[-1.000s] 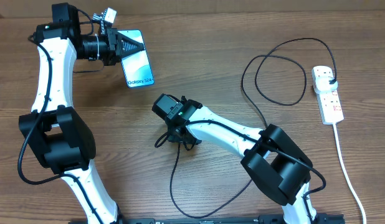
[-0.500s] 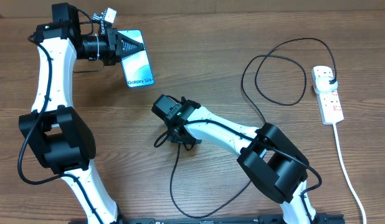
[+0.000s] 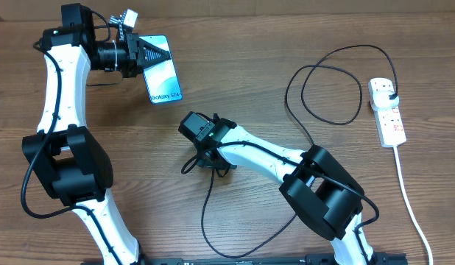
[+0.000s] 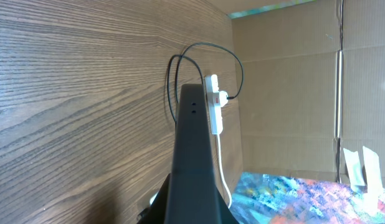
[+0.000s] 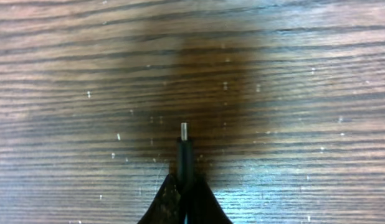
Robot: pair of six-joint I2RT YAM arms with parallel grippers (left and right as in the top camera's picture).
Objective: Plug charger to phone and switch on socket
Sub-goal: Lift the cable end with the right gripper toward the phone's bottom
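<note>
The phone [image 3: 164, 79], light-blue screen up, is raised at the back left, and my left gripper [image 3: 161, 51] is shut on its far end. The left wrist view shows it edge-on as a dark bar [image 4: 192, 155]. Mid-table, my right gripper [image 3: 202, 160] points down at the wood, shut on the charger's connector end. In the right wrist view the black connector [image 5: 184, 155] sticks out between the closed fingers [image 5: 171, 202], its metal tip [image 5: 184, 130] just above the table. The charger cable [image 3: 308, 81] loops right to its plug [image 3: 390, 91] in the white socket [image 3: 389, 121].
The socket's white cord [image 3: 408, 199] runs down the right side toward the front edge. Slack black cable [image 3: 204, 221] curls at the front centre. A cardboard wall [image 4: 292, 93] stands beyond the socket, and a colourful mat [image 4: 292, 199] lies by it.
My right gripper's jaws have closed on the charger's connector. Both arms and the phone have stayed almost exactly in place.
</note>
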